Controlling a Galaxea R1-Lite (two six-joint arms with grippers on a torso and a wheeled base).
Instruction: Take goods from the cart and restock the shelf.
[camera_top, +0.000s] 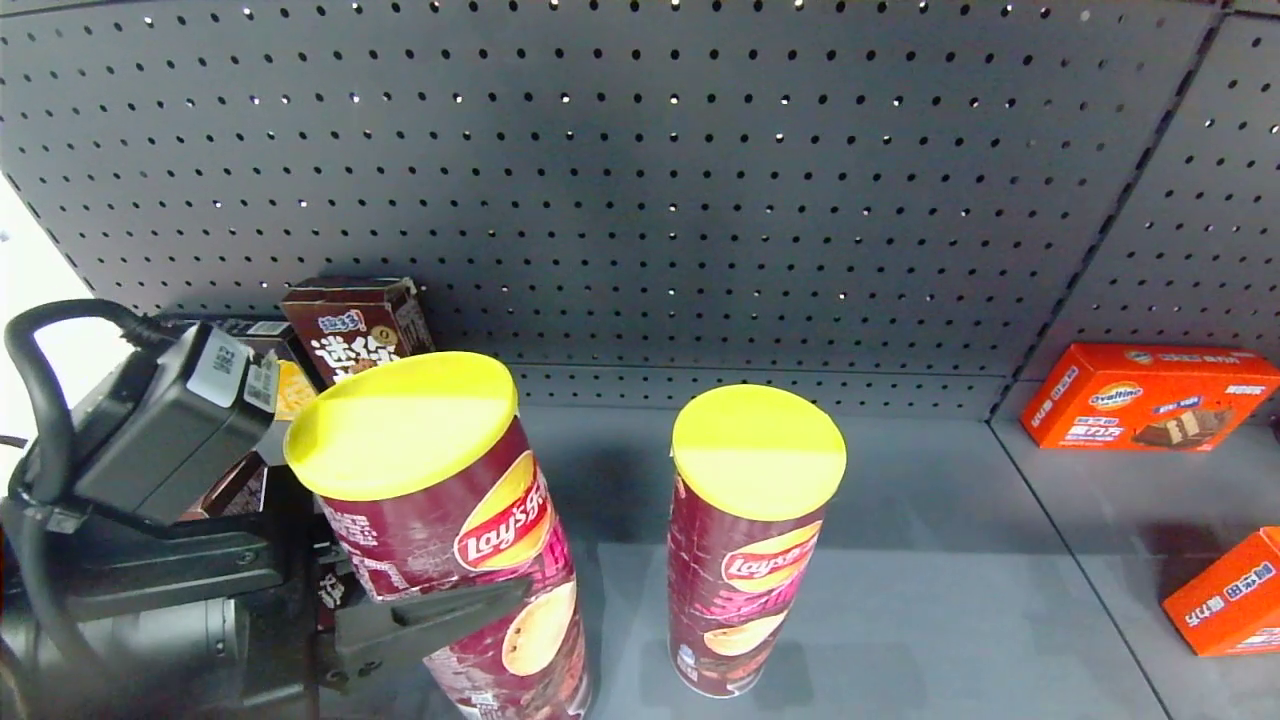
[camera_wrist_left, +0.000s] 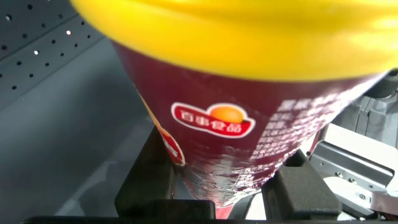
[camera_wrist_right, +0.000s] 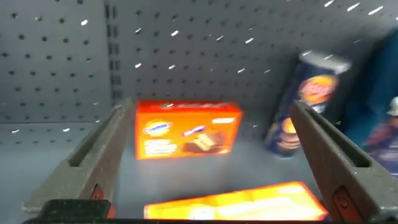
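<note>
Your grey shelf (camera_top: 950, 560) runs across the lower half of the frame, under a perforated back panel (camera_top: 640, 200). An upright chip can (camera_top: 755, 540) with a yellow lid stands on it at lower centre. At middle left, a brown box (camera_top: 355, 325) stands against the panel. On the right lie a far orange box (camera_top: 1150, 395) by the panel and a near orange box (camera_top: 1225, 605), which the frame edge cuts off.

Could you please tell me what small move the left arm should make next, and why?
Probably straighten the held can and lower it onto the shelf: the left claw grips it tilted, beside the standing can.
</note>
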